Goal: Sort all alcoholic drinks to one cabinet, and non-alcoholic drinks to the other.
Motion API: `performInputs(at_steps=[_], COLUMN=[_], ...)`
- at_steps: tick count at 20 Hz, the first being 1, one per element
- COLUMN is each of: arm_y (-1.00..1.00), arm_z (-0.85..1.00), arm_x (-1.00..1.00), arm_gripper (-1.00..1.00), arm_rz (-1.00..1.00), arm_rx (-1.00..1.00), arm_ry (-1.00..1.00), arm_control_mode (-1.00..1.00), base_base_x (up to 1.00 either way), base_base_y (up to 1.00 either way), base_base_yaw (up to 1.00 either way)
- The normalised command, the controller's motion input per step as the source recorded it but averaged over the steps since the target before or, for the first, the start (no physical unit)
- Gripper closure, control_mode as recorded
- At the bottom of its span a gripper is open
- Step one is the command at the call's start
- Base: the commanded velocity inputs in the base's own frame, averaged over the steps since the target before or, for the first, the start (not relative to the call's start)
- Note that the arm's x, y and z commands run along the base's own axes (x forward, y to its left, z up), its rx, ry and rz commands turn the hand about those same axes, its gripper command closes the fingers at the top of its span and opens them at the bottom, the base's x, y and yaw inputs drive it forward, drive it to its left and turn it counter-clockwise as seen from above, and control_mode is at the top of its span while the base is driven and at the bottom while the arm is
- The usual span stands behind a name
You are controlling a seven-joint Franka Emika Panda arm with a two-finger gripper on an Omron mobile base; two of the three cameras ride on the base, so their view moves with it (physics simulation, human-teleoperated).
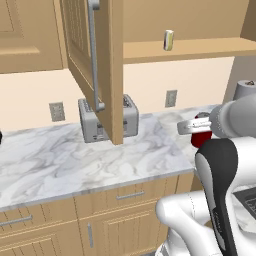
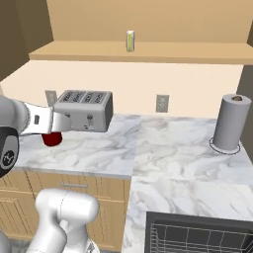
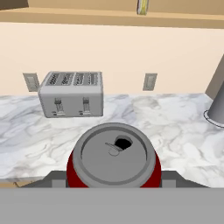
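The marble desk (image 2: 163, 148), white veined with grey, is stretching wide under me. Above it a light-wood cabinet (image 1: 200, 49) is standing with its panelled door (image 1: 95, 65) swung out, showing a plain tan shelf. A boxy silver toaster (image 3: 72, 94) is sitting by the wall, and a grey paper roll (image 2: 230, 123) is standing upright well to its right. My gripper (image 3: 113, 177) is pinching the red can (image 3: 113, 162), round with a silver top, jaws pressing its sides over the desk's front edge. A small pale bottle (image 2: 130, 41) is standing on the shelf.

The can (image 3: 113, 157) is held above the counter (image 3: 175, 144), toaster (image 3: 72, 94) behind it.
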Motion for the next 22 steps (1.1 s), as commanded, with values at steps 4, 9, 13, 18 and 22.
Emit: performInputs(at_steps=[4, 9, 13, 18, 22], arm_y=[0.00, 0.00, 0.00, 0.00, -0.04], arm_z=[0.00, 0.00, 0.00, 0.17, 0.29], arm_x=[0.00, 0.00, -0.02, -0.28, -0.37], arm_gripper=[1.00, 1.00, 1.00, 1.00, 1.00], arm_rz=[0.00, 0.00, 0.00, 0.00, 0.01], arm_rx=[0.00, 0.00, 0.00, -0.02, -0.03], arm_ry=[0.00, 0.00, 0.01, -0.04, -0.10], arm_control_mode=[1.00, 1.00, -1.00, -1.00, -1.00], base_base_x=[0.21, 0.11, 0.00, 0.00, 0.00], base_base_y=[0.00, 0.00, 0.00, 0.00, 0.00], base_base_yaw=[0.01, 0.01, 0.00, 0.00, 0.00])
